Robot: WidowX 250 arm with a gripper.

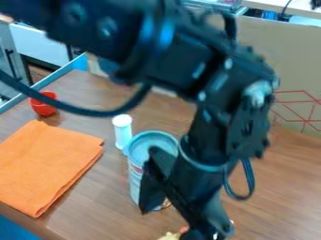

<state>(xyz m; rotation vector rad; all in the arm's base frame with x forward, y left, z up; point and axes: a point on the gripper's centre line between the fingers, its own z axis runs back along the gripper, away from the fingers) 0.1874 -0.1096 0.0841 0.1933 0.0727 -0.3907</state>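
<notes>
- Hanging over the surface (279,187), the gripper (171,223) is seen near the upright can (134,176); its fingers (149,187) are parted widely, perhaps for clearance.
- The orange cloth (47,164) is folded flat, presumably for compactness.
- The white cylinder (122,132) is stood upright, probably for stability.
- Wood-patterned, the surface is backed by a tan panel (285,51).

Single slanted view, looking down over the desk (94,183) and the end effector (180,221).
The camera sits above the end effector's level and faces across the desk, toward the upright board (276,51) beyond the end effector. It is close: the arm (182,61) looms large, crossing from the upper left above the end effector, which lies near the lower edge. Past the desk's blue rim (47,80), beyond the end effector and to its left in view, part of the room shows.
</notes>
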